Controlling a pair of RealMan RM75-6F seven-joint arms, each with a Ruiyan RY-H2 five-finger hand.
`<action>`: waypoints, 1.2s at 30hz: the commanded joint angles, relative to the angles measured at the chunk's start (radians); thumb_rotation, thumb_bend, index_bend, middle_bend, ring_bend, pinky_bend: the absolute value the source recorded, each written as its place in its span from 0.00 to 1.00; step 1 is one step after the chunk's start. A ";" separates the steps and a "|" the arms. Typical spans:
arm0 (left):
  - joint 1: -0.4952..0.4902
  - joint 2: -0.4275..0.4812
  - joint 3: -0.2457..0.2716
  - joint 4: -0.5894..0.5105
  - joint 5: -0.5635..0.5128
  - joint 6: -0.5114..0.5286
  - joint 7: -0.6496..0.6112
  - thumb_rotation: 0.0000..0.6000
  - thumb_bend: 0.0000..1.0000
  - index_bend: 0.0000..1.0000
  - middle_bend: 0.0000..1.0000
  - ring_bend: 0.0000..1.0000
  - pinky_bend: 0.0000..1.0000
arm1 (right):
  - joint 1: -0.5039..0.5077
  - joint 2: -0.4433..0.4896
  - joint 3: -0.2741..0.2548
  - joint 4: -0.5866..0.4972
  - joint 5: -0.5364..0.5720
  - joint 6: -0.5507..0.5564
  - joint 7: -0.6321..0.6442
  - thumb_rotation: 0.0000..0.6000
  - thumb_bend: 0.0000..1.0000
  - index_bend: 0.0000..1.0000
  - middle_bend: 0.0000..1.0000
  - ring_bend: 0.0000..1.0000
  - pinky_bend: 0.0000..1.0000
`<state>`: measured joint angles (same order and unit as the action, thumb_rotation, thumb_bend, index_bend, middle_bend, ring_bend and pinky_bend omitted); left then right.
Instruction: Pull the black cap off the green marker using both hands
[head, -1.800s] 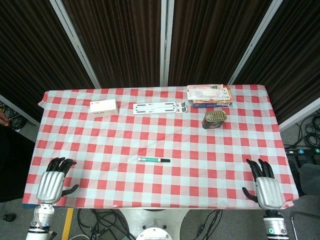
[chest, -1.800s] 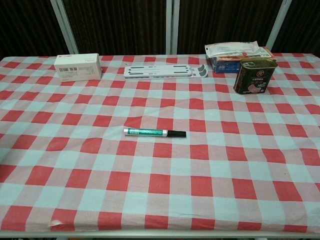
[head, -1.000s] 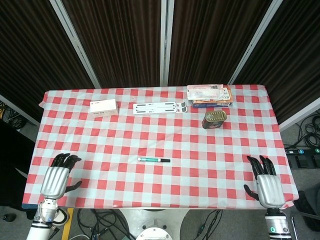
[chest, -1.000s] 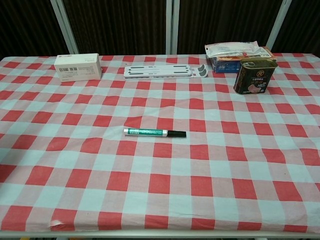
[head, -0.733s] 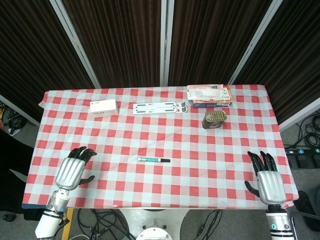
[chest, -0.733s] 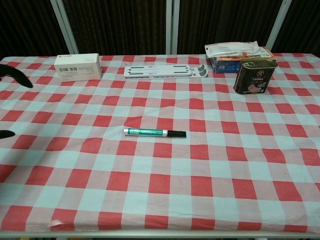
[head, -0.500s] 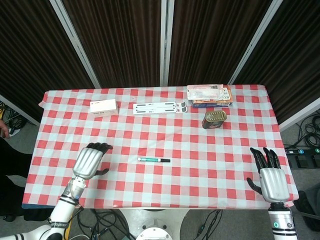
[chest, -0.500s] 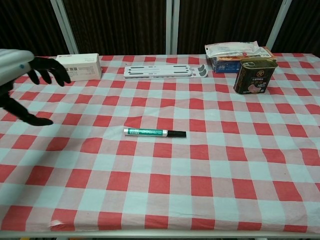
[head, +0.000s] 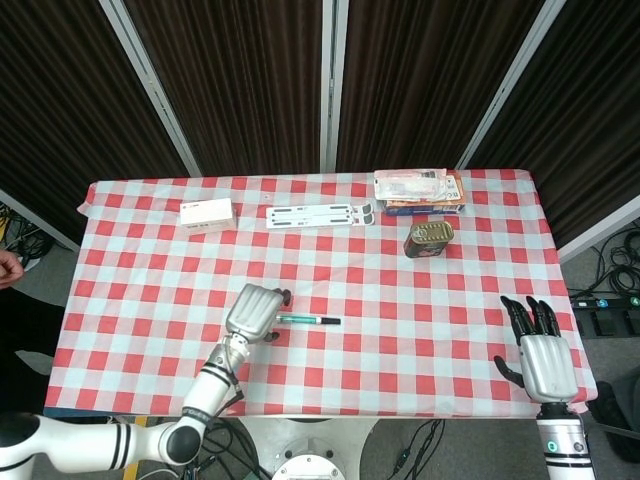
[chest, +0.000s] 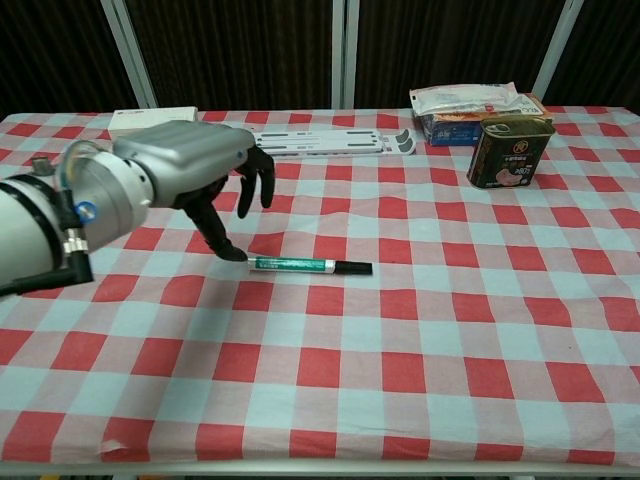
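The green marker (head: 303, 320) (chest: 292, 264) lies flat in the middle of the checked cloth, its black cap (head: 330, 321) (chest: 352, 268) pointing to the right. My left hand (head: 252, 312) (chest: 190, 165) hovers just left of the marker's green end, palm down, fingers (chest: 262, 182) hanging apart and holding nothing. Its thumb tip (chest: 228, 248) is close to the marker's left end; I cannot tell whether it touches. My right hand (head: 545, 362) is far off by the table's front right corner, fingers spread and empty, seen only in the head view.
At the back stand a white box (head: 207, 213) (chest: 135, 116), a flat white strip (head: 322, 213) (chest: 330, 143), a dark tin (head: 428, 238) (chest: 508, 150) and a stack of packets (head: 420, 190) (chest: 470, 100). The cloth's front edge (head: 330, 410) is near.
My left hand has swept right from the front left corner to the marker's green end. The right hand has barely shifted. The marker has not moved.
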<state>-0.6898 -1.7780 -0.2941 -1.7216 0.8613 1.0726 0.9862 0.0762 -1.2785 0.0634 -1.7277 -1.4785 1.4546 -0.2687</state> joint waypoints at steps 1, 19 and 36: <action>-0.067 -0.086 -0.003 0.063 -0.077 0.032 0.038 1.00 0.14 0.44 0.51 0.82 0.81 | 0.002 -0.005 -0.002 0.010 0.007 -0.007 0.008 1.00 0.10 0.07 0.14 0.00 0.03; -0.194 -0.225 0.033 0.248 -0.147 0.125 0.127 1.00 0.19 0.50 0.52 0.86 0.84 | 0.002 -0.015 -0.008 0.042 0.015 -0.008 0.040 1.00 0.10 0.07 0.14 0.00 0.03; -0.234 -0.253 0.030 0.349 -0.220 0.097 0.140 1.00 0.21 0.51 0.52 0.86 0.84 | 0.006 -0.019 -0.010 0.052 0.023 -0.016 0.049 1.00 0.10 0.06 0.14 0.00 0.03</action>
<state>-0.9221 -2.0301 -0.2635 -1.3742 0.6431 1.1715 1.1270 0.0823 -1.2972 0.0530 -1.6754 -1.4559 1.4389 -0.2201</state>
